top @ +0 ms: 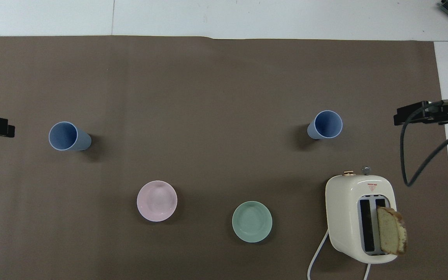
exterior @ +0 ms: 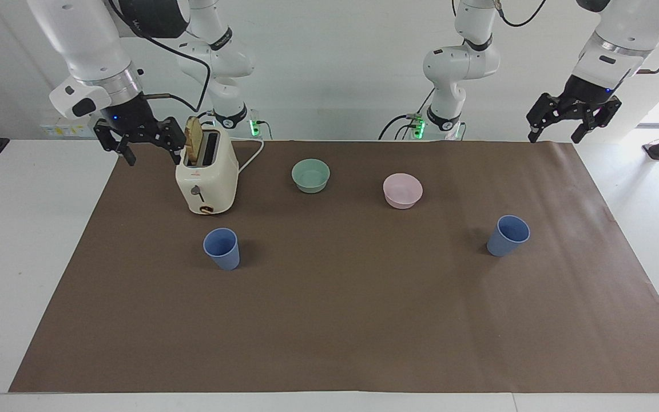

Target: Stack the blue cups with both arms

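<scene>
Left gripper (exterior: 572, 120) fingers spread wide, empty, raised over the mat's corner. Right gripper (exterior: 139, 139) likewise, beside the toaster (exterior: 206, 177). Blue cups (exterior: 221, 248) (exterior: 507, 235) upright, mouths up, well apart mid-desk. Risk, as judged: off-centre closing tips a cup; rims misalign when nesting.

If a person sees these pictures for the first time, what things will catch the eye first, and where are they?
Two blue cups stand upright and far apart on the brown mat: one blue cup toward the right arm's end, the other blue cup toward the left arm's end. Nearer to the robots, a cream toaster holds a raised bread slice, with a mint-green bowl and a pink bowl beside it. The left gripper and right gripper hang open, holding nothing.
</scene>
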